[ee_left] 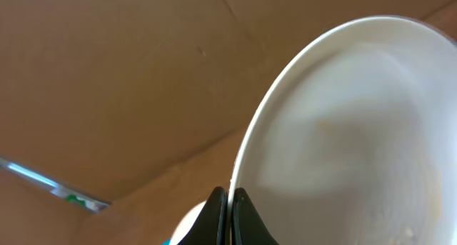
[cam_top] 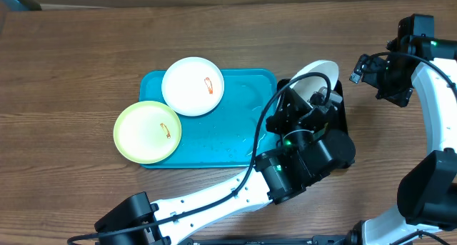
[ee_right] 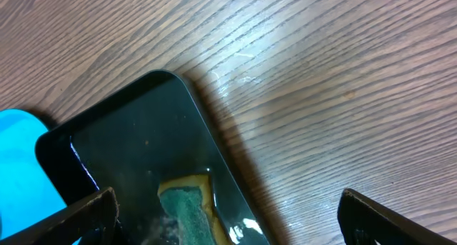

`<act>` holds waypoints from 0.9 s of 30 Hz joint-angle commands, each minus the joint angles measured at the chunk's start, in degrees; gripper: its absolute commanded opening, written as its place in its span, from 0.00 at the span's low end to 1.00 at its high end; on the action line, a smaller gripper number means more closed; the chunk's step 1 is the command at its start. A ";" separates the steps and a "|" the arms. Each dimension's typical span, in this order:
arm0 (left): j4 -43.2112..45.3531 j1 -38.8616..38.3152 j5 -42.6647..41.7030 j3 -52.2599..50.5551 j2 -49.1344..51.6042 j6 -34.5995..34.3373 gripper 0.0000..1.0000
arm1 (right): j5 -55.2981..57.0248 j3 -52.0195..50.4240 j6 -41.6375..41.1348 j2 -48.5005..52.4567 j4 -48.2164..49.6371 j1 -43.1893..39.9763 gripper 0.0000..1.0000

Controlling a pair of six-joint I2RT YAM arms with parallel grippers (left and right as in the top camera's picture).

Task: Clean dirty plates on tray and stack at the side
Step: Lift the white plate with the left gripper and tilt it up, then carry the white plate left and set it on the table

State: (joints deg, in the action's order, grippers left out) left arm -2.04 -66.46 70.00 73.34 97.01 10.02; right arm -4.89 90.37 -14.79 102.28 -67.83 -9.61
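- A brown wood-grain counter shows in the overhead and right wrist views.
- Well to the left of the left gripper, a pale yellow-green plate lies flat, partly on the turquoise tray and partly over its left rim; it has an orange-red smear.
- Between that plate and the left gripper, a white plate with a similar smear lies on the tray's far-left corner (its edge meets the yellow-green plate).
- The left gripper's fingers are pressed together on the thin rim of a second white plate, holding it steeply tilted beside the tray's right end, above the black tray.
- In the black tray, below and left of the right gripper, lies a yellow-and-green sponge.
- The right gripper hangs over bare counter beside the black tray's corner, its fingers spread wide and holding nothing.
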 commanded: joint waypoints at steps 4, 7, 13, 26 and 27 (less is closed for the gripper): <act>2.75 0.04 2.64 1.11 0.07 6.67 0.04 | 0.35 0.35 -0.09 -0.57 0.24 -0.04 1.00; 2.75 0.13 2.67 1.11 0.07 6.10 0.04 | 0.35 0.35 -0.07 -0.57 0.24 -0.04 1.00; 0.11 2.45 1.92 1.11 0.04 -4.90 0.04 | 0.35 0.35 -0.07 -0.57 0.24 -0.04 1.00; -25.46 18.95 -37.11 3.63 -2.14 -32.09 0.04 | 0.35 0.35 -0.07 -0.57 0.24 -0.04 1.00; -26.99 21.73 -42.99 4.50 -2.47 -33.42 0.04 | 0.35 0.35 -0.07 -0.57 0.24 -0.04 1.00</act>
State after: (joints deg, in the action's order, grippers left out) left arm -26.30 -52.29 47.55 74.35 96.92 -11.44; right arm -4.91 90.37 -14.79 102.28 -67.77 -9.63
